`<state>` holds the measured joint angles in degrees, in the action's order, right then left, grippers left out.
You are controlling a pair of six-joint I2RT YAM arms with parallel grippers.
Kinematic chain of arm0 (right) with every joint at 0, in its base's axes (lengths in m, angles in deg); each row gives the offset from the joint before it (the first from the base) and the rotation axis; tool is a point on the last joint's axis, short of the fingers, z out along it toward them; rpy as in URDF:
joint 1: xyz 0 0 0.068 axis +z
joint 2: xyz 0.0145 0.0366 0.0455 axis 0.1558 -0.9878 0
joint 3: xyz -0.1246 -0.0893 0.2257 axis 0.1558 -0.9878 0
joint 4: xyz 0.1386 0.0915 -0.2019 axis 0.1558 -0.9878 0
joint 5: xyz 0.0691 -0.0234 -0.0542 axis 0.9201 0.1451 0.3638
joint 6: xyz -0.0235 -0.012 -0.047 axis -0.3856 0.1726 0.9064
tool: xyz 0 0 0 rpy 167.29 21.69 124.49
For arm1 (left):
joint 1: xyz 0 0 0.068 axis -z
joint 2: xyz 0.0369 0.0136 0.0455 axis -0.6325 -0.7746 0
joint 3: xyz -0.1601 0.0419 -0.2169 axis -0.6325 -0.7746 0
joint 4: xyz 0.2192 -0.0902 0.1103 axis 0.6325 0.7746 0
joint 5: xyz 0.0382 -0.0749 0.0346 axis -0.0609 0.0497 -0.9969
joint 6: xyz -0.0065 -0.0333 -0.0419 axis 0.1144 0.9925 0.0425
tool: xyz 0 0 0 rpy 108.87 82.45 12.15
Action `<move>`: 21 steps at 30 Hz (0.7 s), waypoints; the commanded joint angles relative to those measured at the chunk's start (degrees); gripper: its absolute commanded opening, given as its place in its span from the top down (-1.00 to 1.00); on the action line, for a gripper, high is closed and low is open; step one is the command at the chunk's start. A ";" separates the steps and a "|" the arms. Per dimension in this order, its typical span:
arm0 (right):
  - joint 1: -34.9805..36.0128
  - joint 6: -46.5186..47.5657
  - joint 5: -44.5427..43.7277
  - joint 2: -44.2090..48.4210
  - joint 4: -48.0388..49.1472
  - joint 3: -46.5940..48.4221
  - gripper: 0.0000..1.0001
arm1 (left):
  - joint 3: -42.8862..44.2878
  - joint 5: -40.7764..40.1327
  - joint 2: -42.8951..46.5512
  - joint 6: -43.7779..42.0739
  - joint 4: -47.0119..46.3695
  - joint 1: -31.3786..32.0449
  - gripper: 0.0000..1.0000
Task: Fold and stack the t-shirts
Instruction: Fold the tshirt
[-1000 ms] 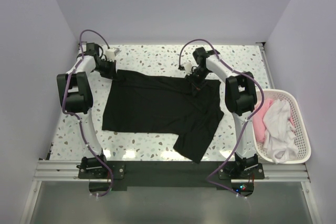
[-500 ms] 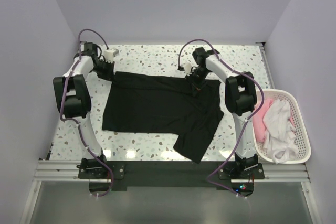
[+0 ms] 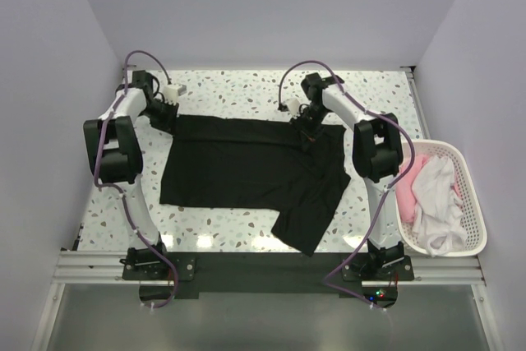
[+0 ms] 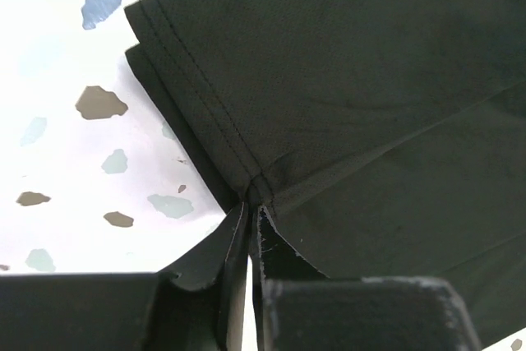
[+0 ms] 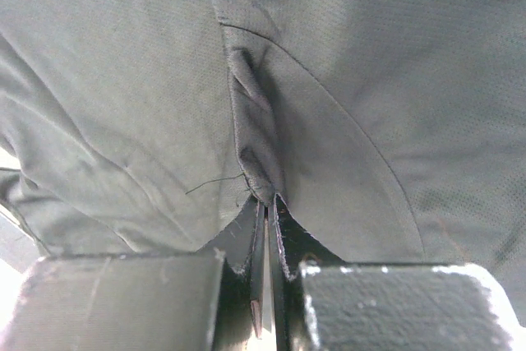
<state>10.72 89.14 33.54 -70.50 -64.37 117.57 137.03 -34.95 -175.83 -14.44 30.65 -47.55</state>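
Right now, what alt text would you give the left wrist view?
The left gripper is shut on a stitched hem corner of the black t-shirt. Dark fabric fills the right of the frame; speckled white table shows at left.

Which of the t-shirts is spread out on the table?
The black t-shirt: it lies spread on the table, with the left gripper and right gripper shut on it. The white t-shirt and pink t-shirt are bunched in the basket.

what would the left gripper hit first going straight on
The black shirt: the left gripper is pinching its hem, and more of that fabric lies straight ahead, apparently flat on the table.
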 commanded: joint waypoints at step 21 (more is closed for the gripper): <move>7.57 -2.91 12.65 1.63 -11.84 3.11 0.32 | -2.72 5.90 5.61 -1.59 -1.45 -0.56 0.60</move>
<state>19.46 86.29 40.18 -70.50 -70.32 117.95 134.87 -32.35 -174.78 -14.90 30.54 -47.57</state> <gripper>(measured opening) 0.315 0.200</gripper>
